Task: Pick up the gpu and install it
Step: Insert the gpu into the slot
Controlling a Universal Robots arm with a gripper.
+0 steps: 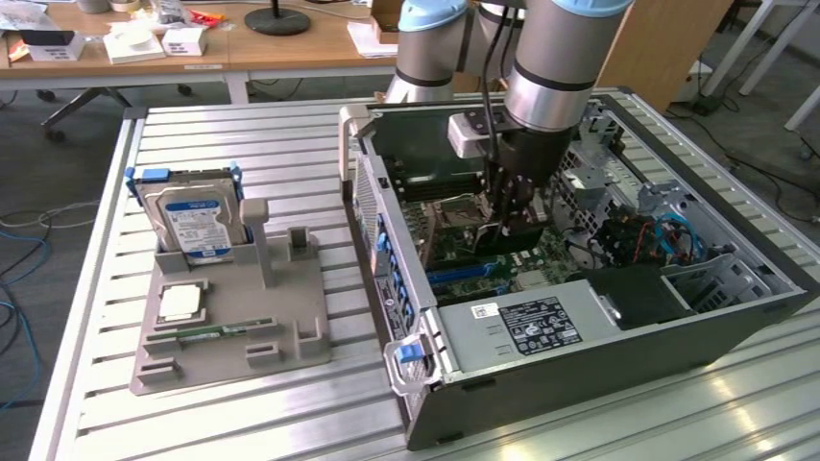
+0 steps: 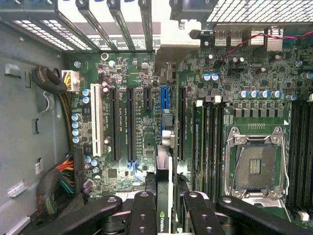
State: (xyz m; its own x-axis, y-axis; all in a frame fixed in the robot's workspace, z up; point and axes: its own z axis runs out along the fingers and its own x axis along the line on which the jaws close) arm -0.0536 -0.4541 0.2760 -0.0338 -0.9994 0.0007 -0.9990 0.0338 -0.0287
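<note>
My gripper (image 1: 517, 206) hangs inside the open computer case (image 1: 564, 360), just above the motherboard (image 1: 468, 252). It is shut on the gpu (image 1: 523, 238), a thin black card held edge-down between the fingers. In the wrist view the gpu (image 2: 164, 181) runs up from between the black fingers (image 2: 143, 215), with a green logo on its edge. Its far end sits over the board close to the blue expansion slot (image 2: 165, 100). Whether the card touches a slot I cannot tell.
Black and white slots (image 2: 96, 120) lie beside the blue one, and an empty processor socket (image 2: 255, 164) and memory slots are near it. Cable bundles (image 2: 58, 183) line the case wall. Outside, a grey holder (image 1: 230, 336) carries a hard drive (image 1: 192, 221) and a green memory stick (image 1: 205, 333).
</note>
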